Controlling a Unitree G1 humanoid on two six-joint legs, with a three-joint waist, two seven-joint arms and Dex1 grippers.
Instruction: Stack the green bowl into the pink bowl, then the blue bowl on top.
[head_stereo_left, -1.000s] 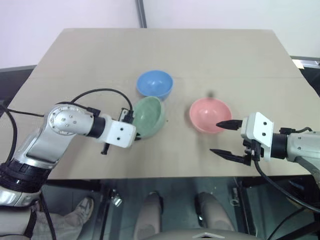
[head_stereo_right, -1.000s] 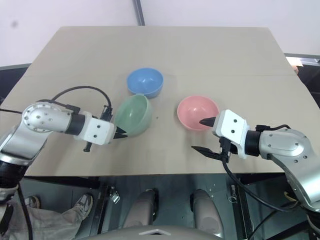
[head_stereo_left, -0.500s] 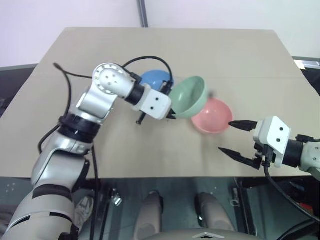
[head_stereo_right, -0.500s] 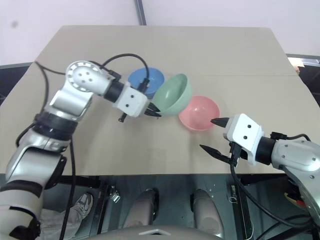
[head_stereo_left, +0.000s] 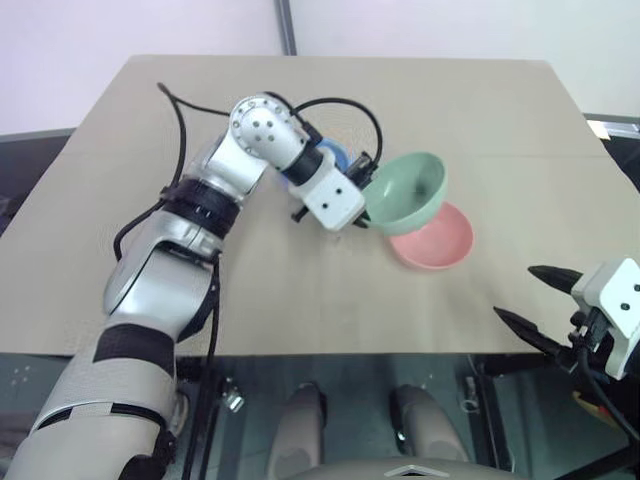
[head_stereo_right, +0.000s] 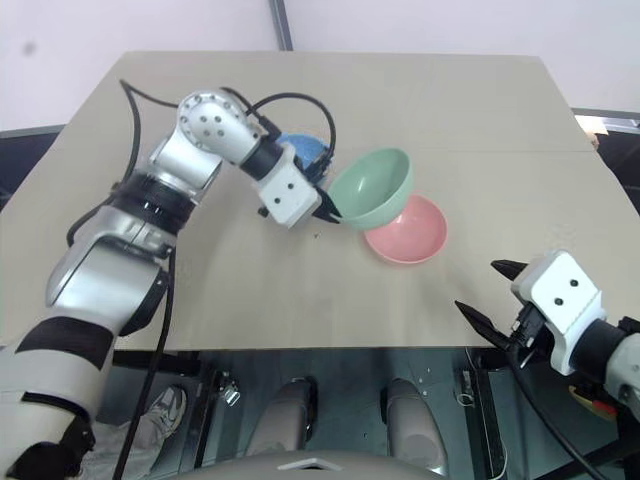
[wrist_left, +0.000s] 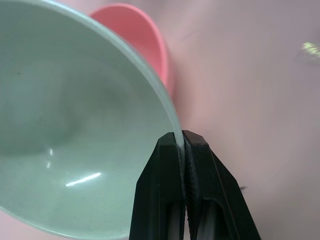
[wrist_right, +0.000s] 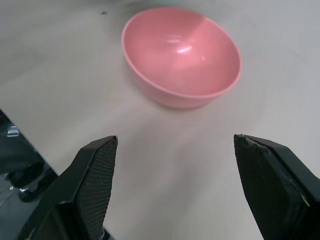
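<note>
My left gripper (head_stereo_left: 365, 222) is shut on the rim of the green bowl (head_stereo_left: 408, 192), holding it tilted in the air just above and left of the pink bowl (head_stereo_left: 436, 240). The left wrist view shows the black fingers (wrist_left: 172, 165) pinching the green bowl's (wrist_left: 75, 140) edge, with the pink bowl (wrist_left: 137, 35) beyond. The pink bowl rests upright on the table. The blue bowl (head_stereo_left: 335, 157) sits behind my left forearm, mostly hidden. My right gripper (head_stereo_left: 535, 295) stands open over the table's front right part; its wrist view faces the pink bowl (wrist_right: 182, 57).
The tan table (head_stereo_left: 330, 90) stretches wide behind the bowls, with a seam across its middle. Its front edge (head_stereo_left: 300, 352) runs just ahead of the pink bowl, with dark floor below.
My left gripper has lifted the green bowl off the table and carried it right, up to the pink bowl. My right gripper has drawn back to the right, away from the pink bowl.
</note>
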